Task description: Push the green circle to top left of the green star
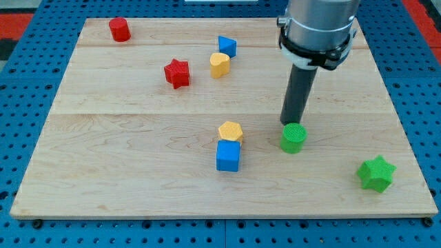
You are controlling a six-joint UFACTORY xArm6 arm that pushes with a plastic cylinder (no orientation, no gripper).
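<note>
The green circle (pixel 293 138) stands on the wooden board (pixel 138 138) right of centre. The green star (pixel 377 173) lies near the board's bottom right corner, below and to the right of the circle. My tip (pixel 290 124) is the lower end of the dark rod; it sits right at the circle's top edge, touching or nearly touching it.
A yellow hexagon (pixel 231 131) sits just behind a blue cube (pixel 228 156) left of the circle. A yellow block (pixel 220 65) and a blue block (pixel 227 46) are at top centre. A red star (pixel 177 73) and a red cylinder (pixel 120 29) lie at upper left.
</note>
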